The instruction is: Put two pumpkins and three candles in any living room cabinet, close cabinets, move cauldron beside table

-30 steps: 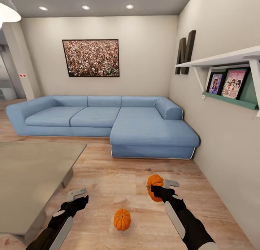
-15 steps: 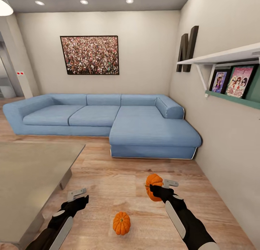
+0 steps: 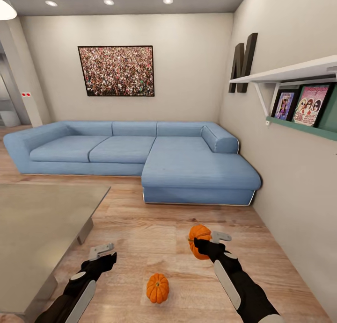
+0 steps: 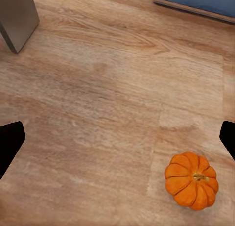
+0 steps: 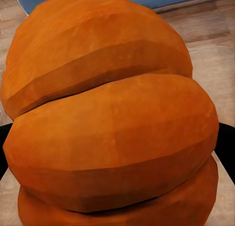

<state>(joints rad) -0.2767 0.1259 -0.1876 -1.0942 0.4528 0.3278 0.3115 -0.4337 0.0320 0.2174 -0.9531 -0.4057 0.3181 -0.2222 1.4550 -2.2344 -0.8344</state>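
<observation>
One orange ribbed pumpkin [image 3: 198,239] hangs above the wooden floor with my right gripper [image 3: 206,241] shut on it. Close up in the right wrist view, this pumpkin [image 5: 112,118] sits between the dark fingertips [image 5: 226,147]. The other pumpkin [image 3: 157,288] lies on the floor between my arms. My left gripper [image 3: 104,252] stands open and holds nothing, to the left of it. In the left wrist view the floor pumpkin [image 4: 192,181] lies off to one side of the wide-apart fingers [image 4: 10,142]. The glossy grey table [image 3: 42,220] is at the left. Candles, cabinet and cauldron are out of view.
A blue corner sofa [image 3: 140,154] spans the back wall under a framed picture [image 3: 117,71]. A white wall shelf [image 3: 290,75] with framed prints juts out at the right. Bare wooden floor [image 3: 150,229] lies between table, sofa and right wall. A table leg [image 4: 17,17] stands near my left gripper.
The whole view shifted slightly a second ago, so the camera moved. The right gripper still holds its pumpkin, and the left gripper has edged a little to the right.
</observation>
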